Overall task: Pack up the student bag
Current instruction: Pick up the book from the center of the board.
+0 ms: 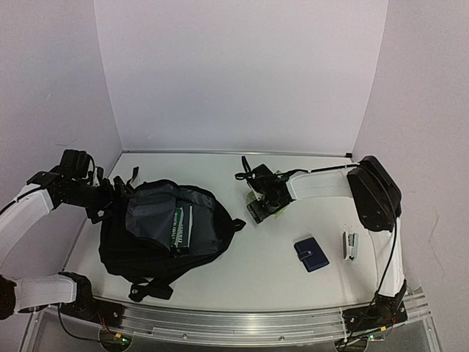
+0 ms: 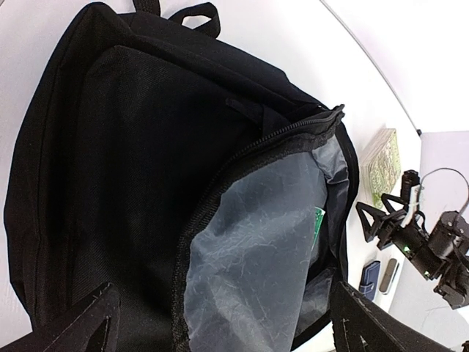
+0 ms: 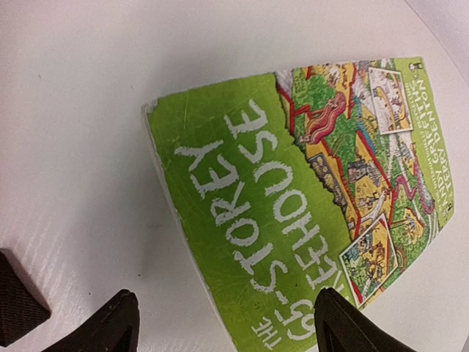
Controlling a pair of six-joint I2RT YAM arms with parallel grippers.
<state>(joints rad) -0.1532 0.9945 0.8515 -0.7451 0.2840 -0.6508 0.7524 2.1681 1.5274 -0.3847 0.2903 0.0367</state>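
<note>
Left gripper (image 1: 108, 199): the jaws are being held wide apart, released, with nothing gripped between them. In the left wrist view, both fingers (image 2: 88, 323) are showing at the bottom edge. The backpack (image 2: 146, 183) is lying just beyond and below them. Its zipper is being held agape and the grey lining is showing ahead of the jaws.

The backpack (image 1: 165, 231) is being seen from above on the table (image 1: 264, 275), flat on its back, directly in front of the left jaws and well apart from the right ones. A book (image 1: 181, 229) is sitting inside the open mouth.

Right gripper (image 3: 223, 323): the jaws are being held open, clenched on nothing. A green paperback (image 3: 293, 205) is lying flat on the table under and ahead of them. Its near end is reaching in between the two fingers. Whether either finger is touching the cover cannot be told.

In the overhead view, a dark-blue wallet (image 1: 311, 253) and a stapler (image 1: 352, 246) are lying behind the right gripper (image 1: 260, 209), towards its base and apart from the jaws.
</note>
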